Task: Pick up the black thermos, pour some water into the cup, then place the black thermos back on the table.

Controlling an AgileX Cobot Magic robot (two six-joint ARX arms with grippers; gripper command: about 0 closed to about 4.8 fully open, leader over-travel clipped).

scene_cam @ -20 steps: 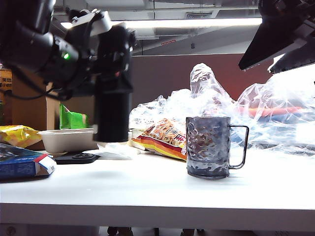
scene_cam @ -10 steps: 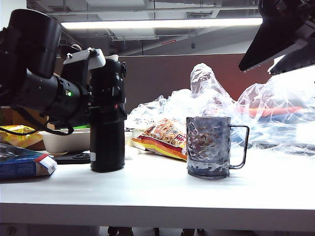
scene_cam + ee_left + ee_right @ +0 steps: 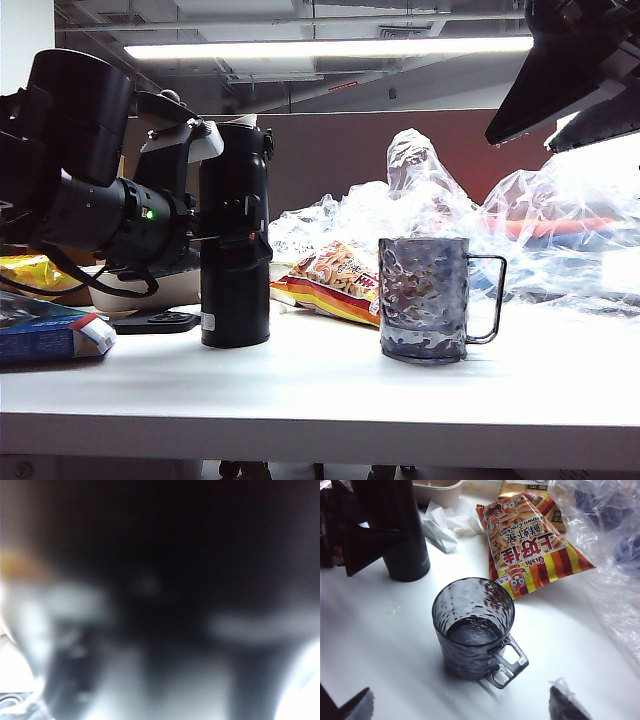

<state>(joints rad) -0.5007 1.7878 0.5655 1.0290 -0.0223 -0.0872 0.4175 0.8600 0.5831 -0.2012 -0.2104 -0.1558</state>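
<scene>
Left gripper (image 3: 232,225) sits around the lower half of the thermos (image 3: 234,240), level with the table (image 3: 320,385). The thermos stands upright on the table, left of centre. Whether the jaws still clamp it cannot be told: the left wrist view is a dark blur, probably the flask filling the lens. Behind lie a beige tray (image 3: 130,292) and a snack bag (image 3: 330,280). Right of centre the cup (image 3: 423,298) stands upright, apart from the thermos, handle to the right, some water inside. Right gripper (image 3: 460,705) hangs above the cup, jaws wide apart, holding nothing.
</scene>
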